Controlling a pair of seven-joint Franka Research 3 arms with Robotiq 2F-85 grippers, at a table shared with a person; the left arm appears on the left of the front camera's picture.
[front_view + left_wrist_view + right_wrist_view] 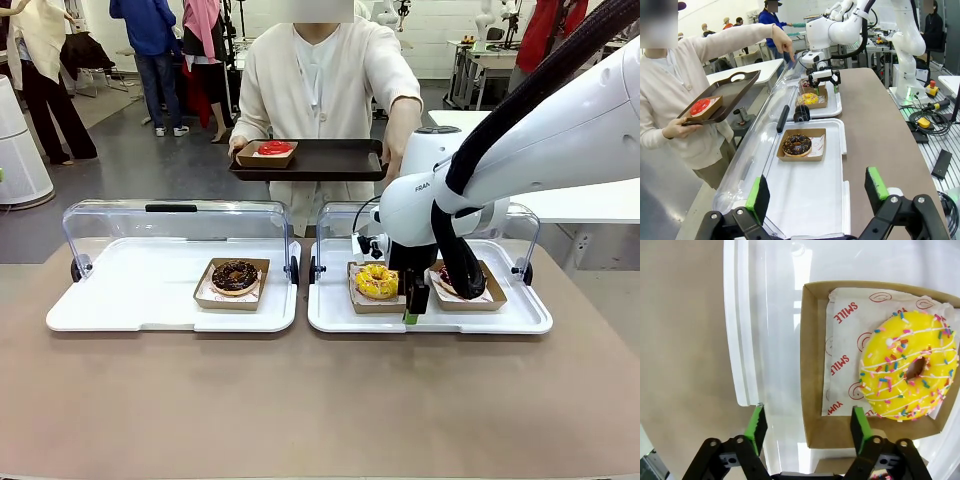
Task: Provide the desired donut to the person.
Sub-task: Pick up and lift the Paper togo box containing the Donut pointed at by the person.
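Bench: brown bench [300, 400]; person [320, 80] at its far edge holds dark tray [335, 160] bearing red donut [274, 148].
Front view: yellow donut [376, 280] in right tray [430, 322]; right jaws lowered just beside it.
Left wrist view: left jaws released, empty, off left tray's left end; chocolate donut [797, 144] beyond.
Right wrist view: right jaws released, box [812, 365] corner between them.

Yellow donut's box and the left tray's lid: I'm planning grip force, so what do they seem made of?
The yellow donut's box looks like matte brown cardboard, with folded walls and a printed paper liner. The left tray's lid seems clear glossy plastic: the floor shows through it.
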